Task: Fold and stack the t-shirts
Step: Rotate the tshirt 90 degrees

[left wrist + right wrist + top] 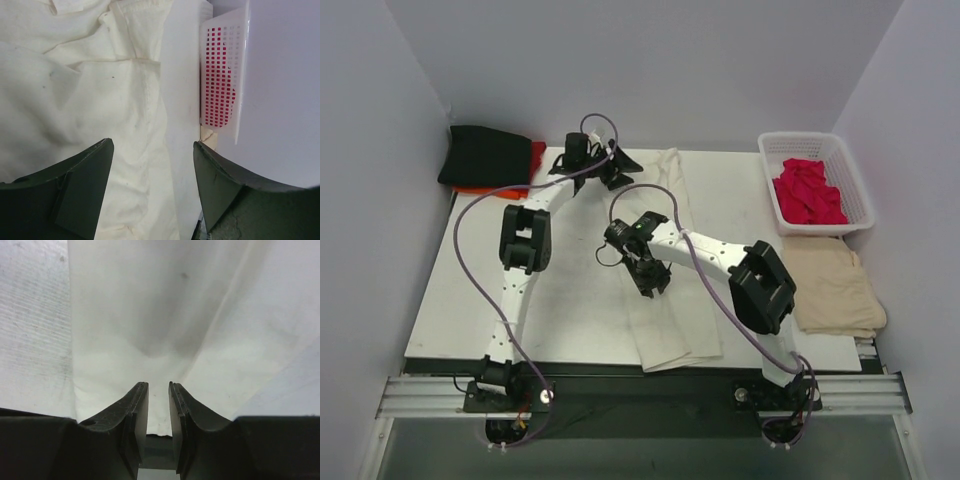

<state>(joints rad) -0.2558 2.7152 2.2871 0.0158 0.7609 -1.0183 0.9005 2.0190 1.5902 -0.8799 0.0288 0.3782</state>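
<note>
Two arms reach over a white bench (470, 300) closed in by pale lavender walls (620, 60). A cream shirt (675, 330) lies as a long strip from upper centre to lower centre. The left end effector (617, 168) hangs over its far end with fingers spread wide, holding nothing. The right end effector (650, 283) sits mid-strip, fingers nearly together and empty above the cream cloth. At upper left a black shirt (485, 155) rests on an orange-red shirt (537, 157). At upper right a basket (798, 138) holds a crimson shirt (807, 192); just below it lies a folded tan cloth (835, 285).
</note>
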